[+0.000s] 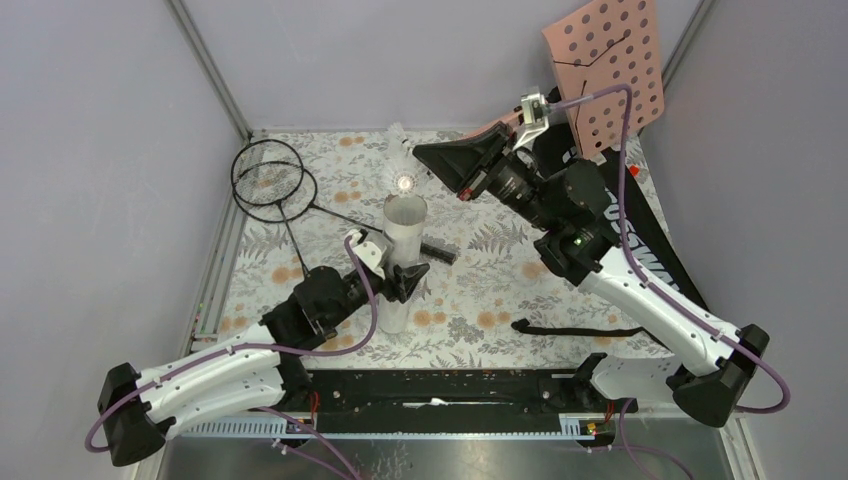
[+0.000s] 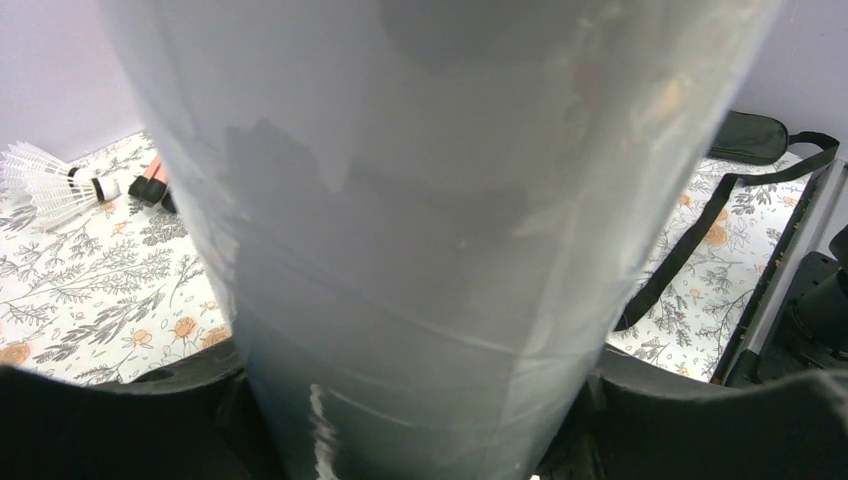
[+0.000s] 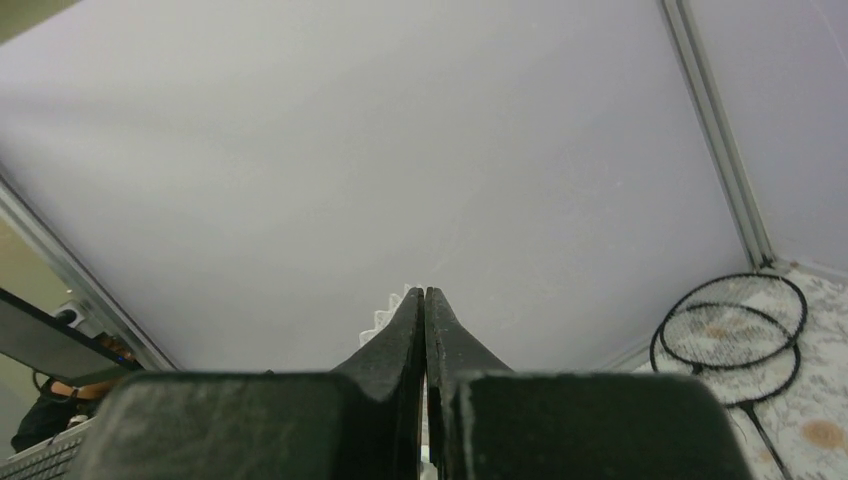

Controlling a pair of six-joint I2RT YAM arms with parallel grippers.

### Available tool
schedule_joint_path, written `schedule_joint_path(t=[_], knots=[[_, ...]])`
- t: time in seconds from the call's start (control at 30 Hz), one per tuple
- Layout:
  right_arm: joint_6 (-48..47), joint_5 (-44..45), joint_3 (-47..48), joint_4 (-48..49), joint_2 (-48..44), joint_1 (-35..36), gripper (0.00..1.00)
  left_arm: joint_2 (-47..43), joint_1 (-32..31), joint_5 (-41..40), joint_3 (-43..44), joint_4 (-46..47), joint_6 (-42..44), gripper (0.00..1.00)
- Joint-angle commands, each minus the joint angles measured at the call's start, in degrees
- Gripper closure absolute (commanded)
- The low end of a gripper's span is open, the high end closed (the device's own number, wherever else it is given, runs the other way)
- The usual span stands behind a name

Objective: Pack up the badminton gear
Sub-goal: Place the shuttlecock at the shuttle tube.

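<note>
We see the left hand clasping the white tube low on its body, a finger on either side, and the tube is held upright over the flowered bench with its open mouth up. In the left wrist view the tube fills almost everything. The right hand is raised beyond the tube with its fingers pressed together. White feathers show just past its tips, but we cannot tell whether it pinches them. One shuttlecock sits just beyond the tube's mouth and another lies on the bench. The two rackets lie overlapped at the far left, one handle reaching behind the tube. The black bag lies to the right under the right arm, its strap trailing across the bench, with the pink music stand behind it
</note>
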Motion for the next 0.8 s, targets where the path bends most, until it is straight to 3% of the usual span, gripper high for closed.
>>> schedule_joint_path(t=[0.0, 0.57, 0.77], knots=[[0.28, -3.76, 5.56, 0.71, -0.51, 0.61, 1.00, -0.51, 0.02, 0.41, -0.61, 9.05, 0.96, 0.50], [2.28, -3.58, -2.01, -5.96, -2.36, 0.65, 1.00, -0.88, 0.02, 3.76, -2.23, 16.75, 6.08, 0.50], [-8.44, -3.89, -1.54, -15.81, -4.31, 0.66, 1.00, -1.24, 0.01, 5.37, -1.95, 16.08, 6.24, 0.50]])
